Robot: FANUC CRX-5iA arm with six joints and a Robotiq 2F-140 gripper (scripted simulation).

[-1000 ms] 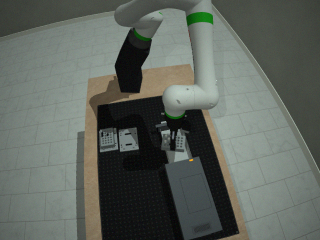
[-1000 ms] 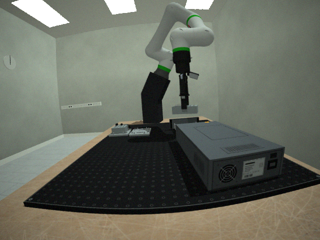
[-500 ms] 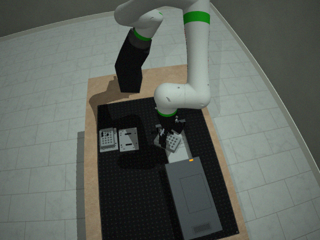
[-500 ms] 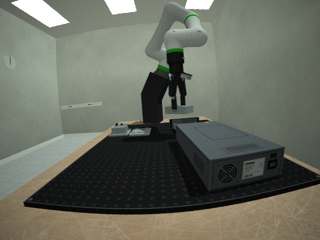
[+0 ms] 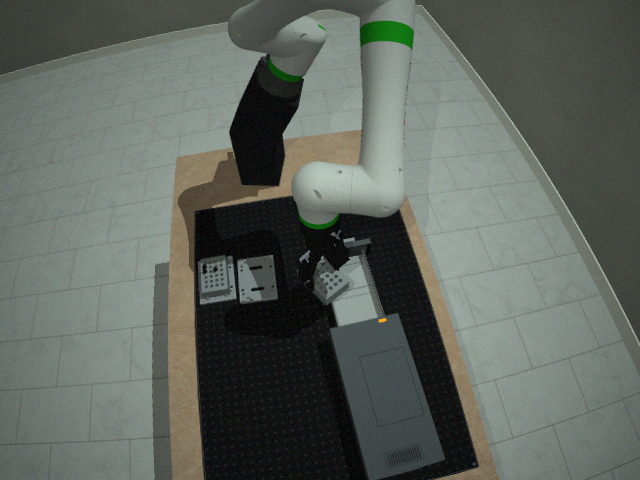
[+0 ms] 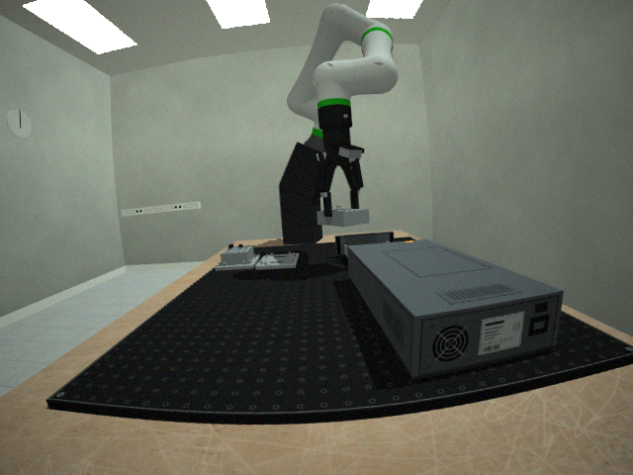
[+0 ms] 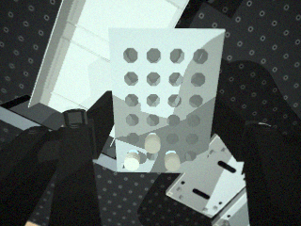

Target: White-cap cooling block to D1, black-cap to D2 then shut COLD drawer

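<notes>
While COLD [image 5: 385, 392] sat on the black deck [image 5: 258, 392] with its drawer [image 5: 356, 304] pulled out and lamp [image 5: 382, 320] lit, the gripper [image 6: 341, 204] pinched the white-capped block [image 5: 330, 286] in midair beside the drawer; black-capped block [image 5: 214, 279] rested on D2, D1 [image 5: 256, 279] bare.
</notes>
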